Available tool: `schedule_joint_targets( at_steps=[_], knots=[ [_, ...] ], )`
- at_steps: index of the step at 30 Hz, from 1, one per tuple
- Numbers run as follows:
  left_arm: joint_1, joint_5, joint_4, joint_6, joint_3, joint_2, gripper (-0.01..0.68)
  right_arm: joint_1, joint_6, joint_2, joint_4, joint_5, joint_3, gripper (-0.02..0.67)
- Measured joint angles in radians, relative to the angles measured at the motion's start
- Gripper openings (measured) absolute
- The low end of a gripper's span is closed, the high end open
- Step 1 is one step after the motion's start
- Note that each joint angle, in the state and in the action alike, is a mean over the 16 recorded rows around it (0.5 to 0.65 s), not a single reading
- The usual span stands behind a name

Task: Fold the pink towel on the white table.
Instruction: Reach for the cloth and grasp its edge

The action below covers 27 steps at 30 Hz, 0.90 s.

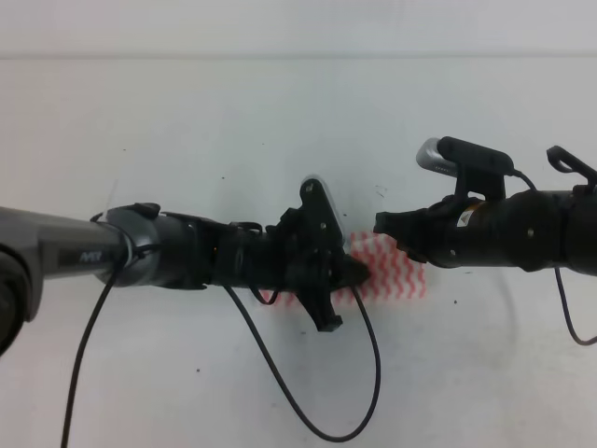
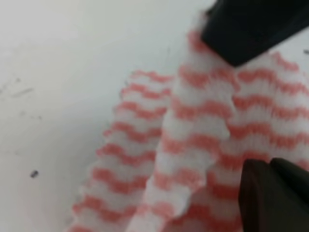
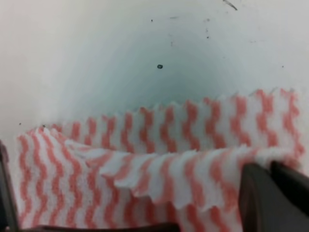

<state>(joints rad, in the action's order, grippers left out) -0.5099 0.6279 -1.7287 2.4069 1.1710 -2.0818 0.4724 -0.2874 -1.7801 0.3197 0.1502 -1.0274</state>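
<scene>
Pink towel: the pink towel (image 1: 396, 266) lies on the white table (image 1: 280, 121) near its middle, partly hidden under the left arm's tip; only its striped right part and a bit of its lower left edge show from above.
Towel shape: in both wrist views one layer is lifted and curled over another, a scalloped edge (image 2: 203, 159) running loose down the middle, so a fold looks under way but not laid flat.
Left gripper: the left gripper (image 2: 256, 111) sits directly over the towel's left part; dark fingers (image 2: 270, 198) stand above and below the cloth with striped cloth between them, spread rather than pressed together, and I cannot tell if they pinch it.
Right gripper: the right gripper (image 1: 384, 224) hovers at the towel's upper right edge; its wrist view shows a finger (image 3: 270, 193) low on the cloth, but whether the jaws are spread or nipping the cloth cannot be told.
Risk, slipping layer: the raised flap could slide off and flop back if the hold is only partial.
Risk, crooked fold: uneven pull between the two arms would bunch the thin cloth and leave edges misaligned.
Risk, cable: the left arm's black cable (image 1: 308, 411) loops on the table just below the towel and could drag it.
</scene>
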Motion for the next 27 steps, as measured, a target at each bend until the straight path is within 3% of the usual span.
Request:
schedule_joint_targets(
  at_steps=[27],
  knots=[
    [0.000, -0.022, -0.017, 0.043, 0.096, -0.055, -0.005, 0.000, 0.000, 0.000, 0.000, 0.003, 0.000, -0.017]
  ],
)
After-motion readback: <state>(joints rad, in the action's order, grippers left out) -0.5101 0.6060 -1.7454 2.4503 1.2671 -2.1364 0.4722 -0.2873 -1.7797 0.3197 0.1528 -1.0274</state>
